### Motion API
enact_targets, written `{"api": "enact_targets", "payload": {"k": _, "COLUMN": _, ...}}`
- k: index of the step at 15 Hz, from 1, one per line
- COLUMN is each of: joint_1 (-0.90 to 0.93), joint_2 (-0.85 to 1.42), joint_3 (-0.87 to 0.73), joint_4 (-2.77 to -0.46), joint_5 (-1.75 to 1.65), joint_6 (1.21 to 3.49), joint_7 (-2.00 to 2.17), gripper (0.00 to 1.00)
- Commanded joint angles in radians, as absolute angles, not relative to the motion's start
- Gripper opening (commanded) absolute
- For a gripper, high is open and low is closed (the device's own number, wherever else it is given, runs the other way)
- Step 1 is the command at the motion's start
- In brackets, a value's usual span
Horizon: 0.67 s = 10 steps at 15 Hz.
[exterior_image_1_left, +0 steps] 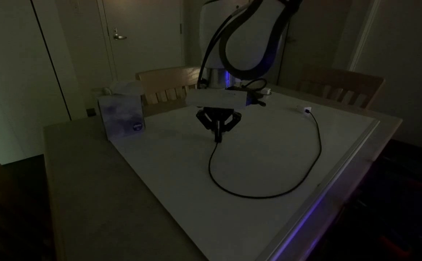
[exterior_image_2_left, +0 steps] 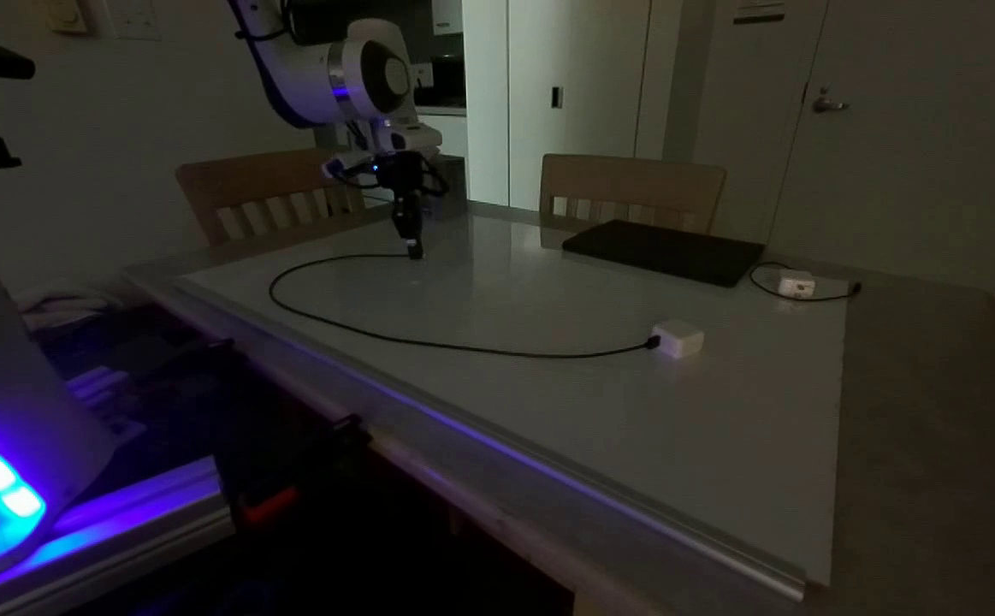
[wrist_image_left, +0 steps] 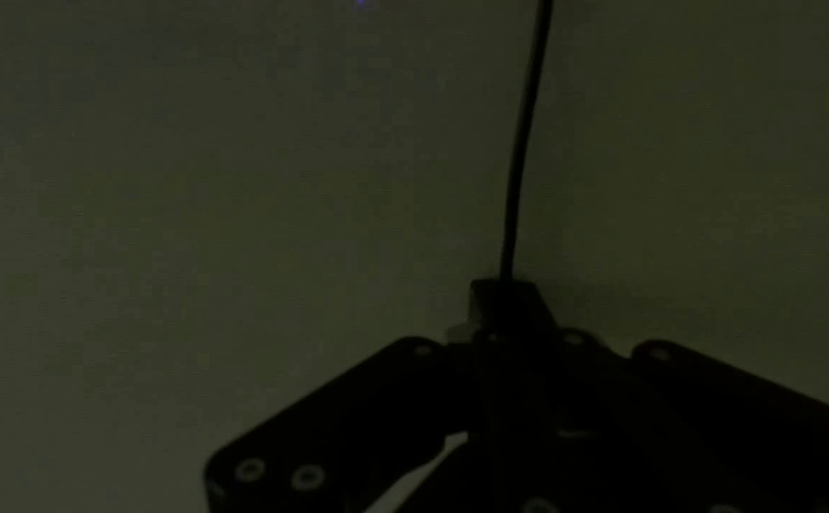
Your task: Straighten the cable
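The black cable (exterior_image_1_left: 258,197) lies in a wide U-shaped curve on the white board (exterior_image_1_left: 181,181); it also shows in an exterior view (exterior_image_2_left: 429,344). One end runs into a small white plug block (exterior_image_2_left: 678,340) on the board, which shows in an exterior view (exterior_image_1_left: 307,110) too. My gripper (exterior_image_1_left: 218,139) points down, its tips low at the board, shut on the cable's other end; it also shows in an exterior view (exterior_image_2_left: 414,251). In the wrist view the cable (wrist_image_left: 519,157) runs straight up from between my closed fingertips (wrist_image_left: 505,296). The gripped end is hidden by the fingers.
A flat dark pad (exterior_image_2_left: 664,251) lies at the board's far edge. Beside it is another white block (exterior_image_2_left: 796,284) with a short black cord. A pale box (exterior_image_1_left: 122,116) stands at a board corner. A raised metal rail (exterior_image_2_left: 548,470) edges the board. Chairs surround the table.
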State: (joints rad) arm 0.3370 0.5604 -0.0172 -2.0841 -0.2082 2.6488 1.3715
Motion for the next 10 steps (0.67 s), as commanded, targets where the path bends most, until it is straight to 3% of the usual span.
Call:
{"api": "enact_targets", "payload": {"k": 1, "joint_1": 0.382, "joint_2": 0.559, "joint_3": 0.004, "joint_4": -2.129, "joint_5": -0.232, "joint_6": 2.692, "joint_7": 1.261, "gripper": 0.02}}
{"api": "enact_targets", "payload": {"k": 3, "joint_1": 0.395, "joint_2": 0.555, "joint_3": -0.017, "joint_4": -2.098, "joint_5": -0.191, "joint_6": 2.659, "joint_7": 1.302, "gripper": 0.06}}
{"api": "enact_targets", "payload": {"k": 10, "joint_1": 0.406, "joint_2": 0.561, "joint_3": -0.004, "joint_4": -2.104, "joint_5": -0.223, "joint_6": 2.704, "joint_7": 1.233, "gripper": 0.02}}
